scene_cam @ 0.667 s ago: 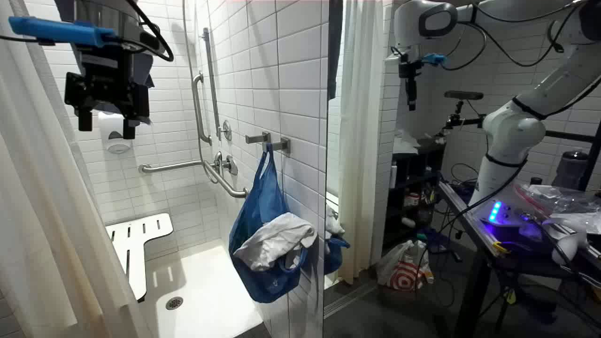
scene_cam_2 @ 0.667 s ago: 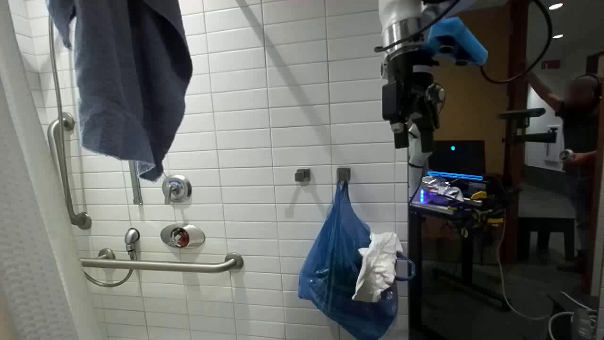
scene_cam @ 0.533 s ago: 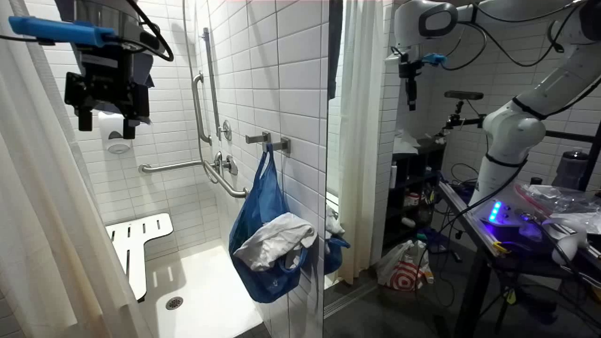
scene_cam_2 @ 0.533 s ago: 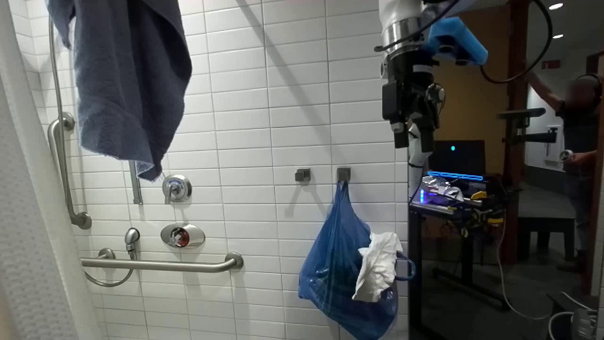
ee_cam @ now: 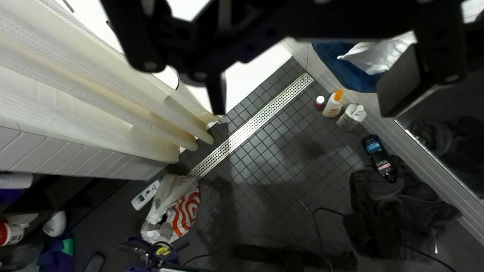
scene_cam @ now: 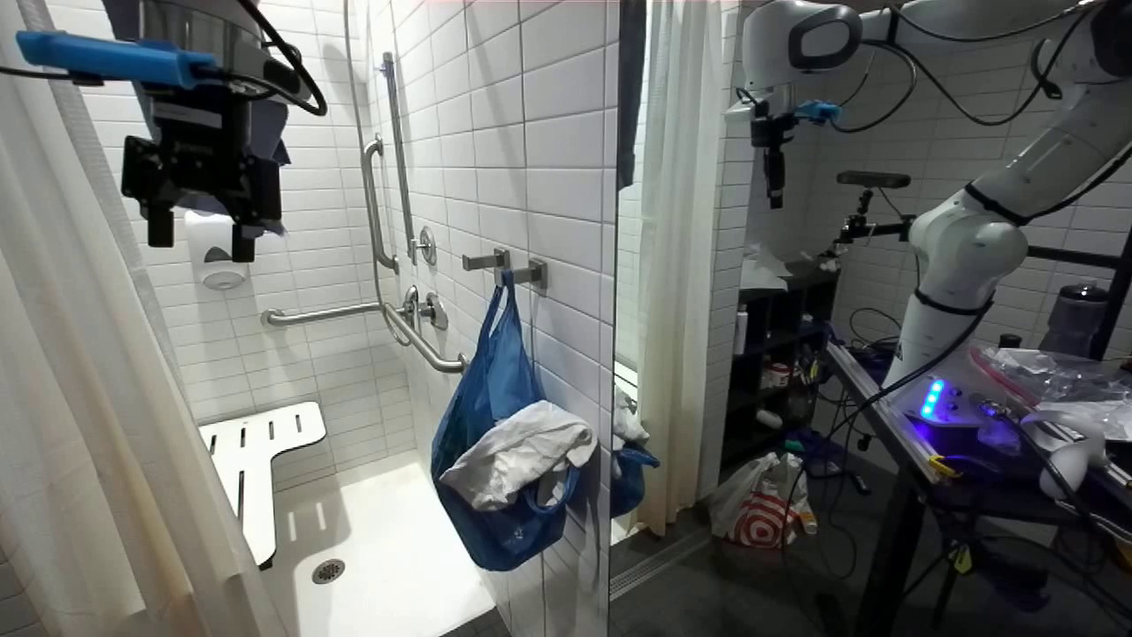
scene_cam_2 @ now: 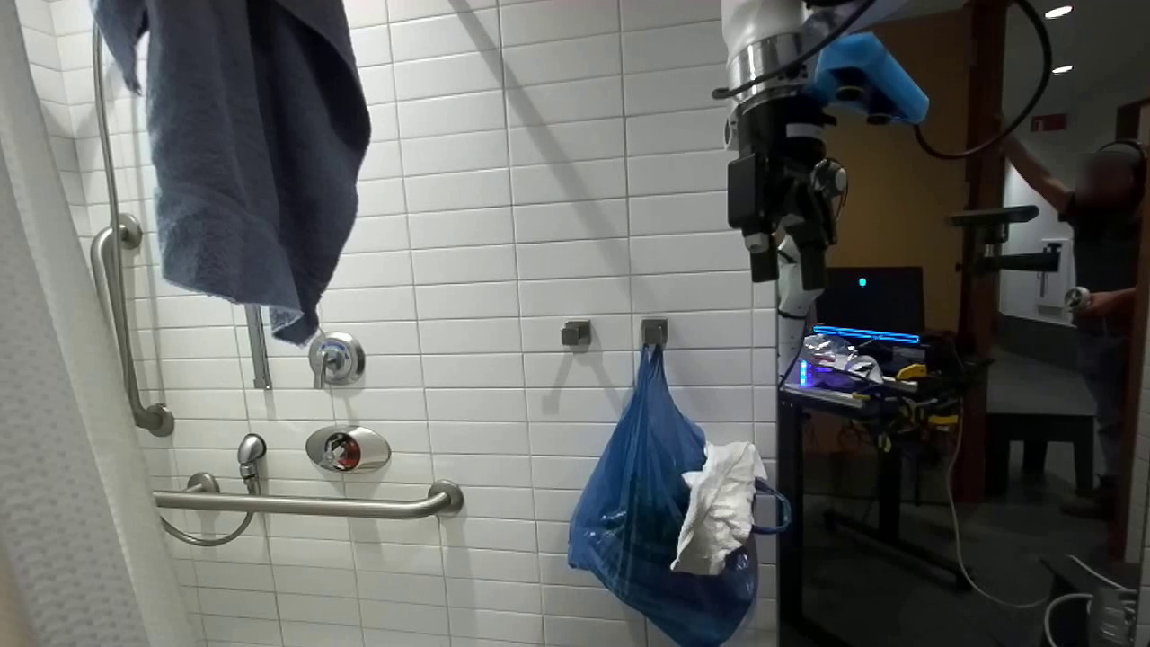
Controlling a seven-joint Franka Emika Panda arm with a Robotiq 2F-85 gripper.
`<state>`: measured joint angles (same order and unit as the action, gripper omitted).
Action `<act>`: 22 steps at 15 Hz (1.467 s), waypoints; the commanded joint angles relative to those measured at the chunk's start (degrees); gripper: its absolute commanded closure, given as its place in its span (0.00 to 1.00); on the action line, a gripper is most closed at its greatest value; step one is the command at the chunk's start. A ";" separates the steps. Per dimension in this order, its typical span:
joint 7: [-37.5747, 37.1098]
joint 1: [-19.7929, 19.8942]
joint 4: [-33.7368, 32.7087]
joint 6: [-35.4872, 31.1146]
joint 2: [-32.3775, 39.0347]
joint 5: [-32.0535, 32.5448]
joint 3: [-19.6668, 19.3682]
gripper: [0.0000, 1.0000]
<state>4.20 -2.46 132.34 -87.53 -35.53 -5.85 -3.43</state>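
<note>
Hand (scene_cam: 202,239) hovers, fingers apart, higher than hanging blue bag (scene_cam_2: 633,503)

Fingers (scene_cam: 160,228) – matt, prob. plas.; bag (scene_cam_2: 629,521) – glossy plas.; grab rail (scene_cam_2: 305,505) metal.

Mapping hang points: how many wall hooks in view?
2, on the tiled wall: a bare hook, and a loaded hook holding the blue bag. The curtain or dark cloth could hide more.
</note>
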 commanded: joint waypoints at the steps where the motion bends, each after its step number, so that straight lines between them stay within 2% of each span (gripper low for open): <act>1: 0.42 0.72 -0.04 -1.01 0.11 -0.75 0.68 0.00; 7: 0.79 -0.68 3.89 -23.64 0.40 -7.35 1.60 0.00; 12: 2.79 -3.67 6.70 -41.58 2.40 -11.21 1.80 0.00; 15: 4.58 -6.28 8.16 -51.56 3.27 -14.34 0.90 0.00; 18: 7.36 -10.11 10.72 -64.26 3.37 -19.51 -0.29 0.00; 22: 10.57 -15.93 13.05 -75.09 3.85 -21.61 -2.38 0.00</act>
<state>11.60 -14.22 143.84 -156.65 -31.88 -25.64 -3.78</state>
